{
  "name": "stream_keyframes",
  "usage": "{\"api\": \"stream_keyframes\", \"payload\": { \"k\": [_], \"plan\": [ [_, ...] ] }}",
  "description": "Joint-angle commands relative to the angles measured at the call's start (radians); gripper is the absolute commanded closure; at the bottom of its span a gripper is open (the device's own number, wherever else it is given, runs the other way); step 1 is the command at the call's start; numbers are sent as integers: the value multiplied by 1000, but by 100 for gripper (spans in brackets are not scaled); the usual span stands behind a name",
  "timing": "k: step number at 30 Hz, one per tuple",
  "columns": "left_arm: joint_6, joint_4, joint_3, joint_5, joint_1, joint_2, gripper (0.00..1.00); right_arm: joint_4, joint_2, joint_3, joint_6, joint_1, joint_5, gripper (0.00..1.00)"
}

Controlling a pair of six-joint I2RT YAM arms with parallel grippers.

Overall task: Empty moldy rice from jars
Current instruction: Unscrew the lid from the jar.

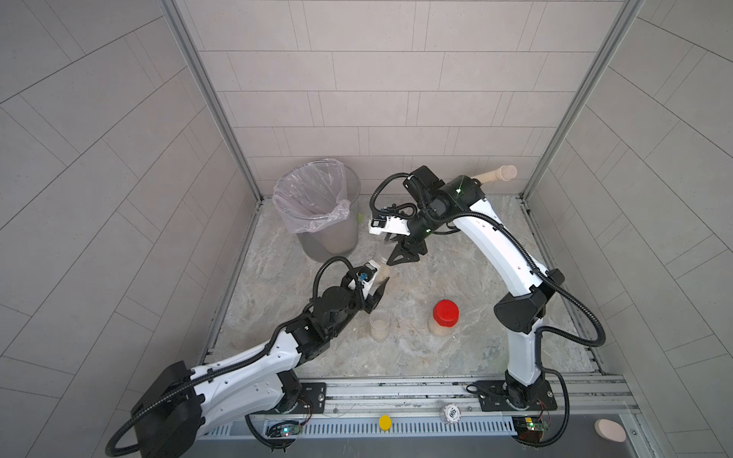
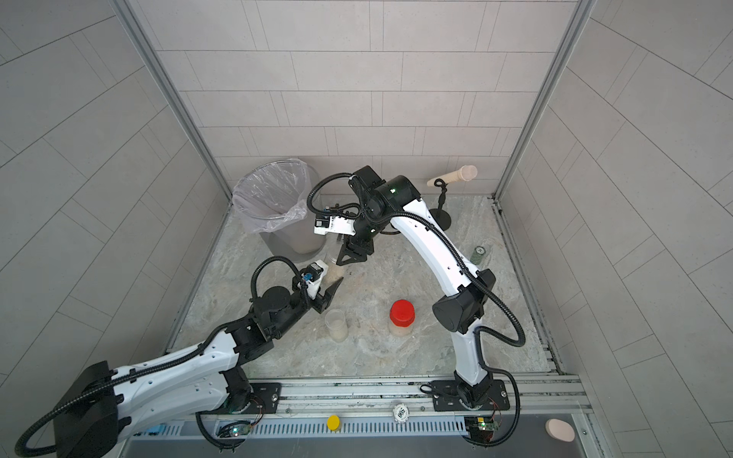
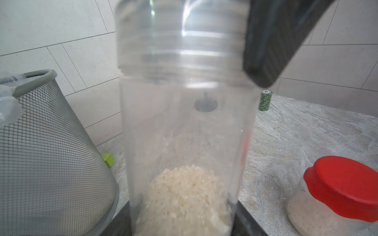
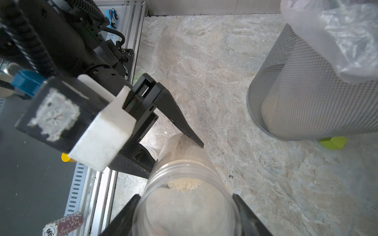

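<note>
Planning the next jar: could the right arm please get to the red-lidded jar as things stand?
Probably not yet: the right tool is clamped on the held jar's lid; once released, the red-lidded jar stands in the open.

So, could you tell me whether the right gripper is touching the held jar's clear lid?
Touching. The right wrist view shows the right gripper, its fingers pressed against opposite sides of the clear lid, no gap visible.

there's the bin [image 1: 337, 242], back left on the table [image 1: 456, 357]. just before it, to its right, the tilted jar [image 1: 381, 263] sits between the left gripper [image 1: 381, 279] and the right gripper [image 1: 390, 248], rice [image 3: 184, 194] settled at the left gripper's end. nearer the front stands a second jar [image 1: 378, 325], a third jar [image 1: 444, 317] to its right, apart.
</note>
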Motion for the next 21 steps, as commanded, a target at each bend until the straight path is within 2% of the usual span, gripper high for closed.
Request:
{"api": "stream_keyframes", "payload": {
  "k": [1, 6, 15, 21],
  "plan": [
    [-13, -68, 7, -63, 15, -11, 100, -7, -51, -27, -41, -14, -31, 40],
    [-8, -74, 9, -64, 16, -29, 100, 21, -72, -77, -33, -15, -31, 35],
    [-10, -58, 0, -74, 15, -25, 100, 21, -73, -85, -25, -20, -26, 16],
    [-5, -56, 1, -79, 16, -25, 100, 16, -80, -92, -12, -41, -66, 11]
  ]
}}
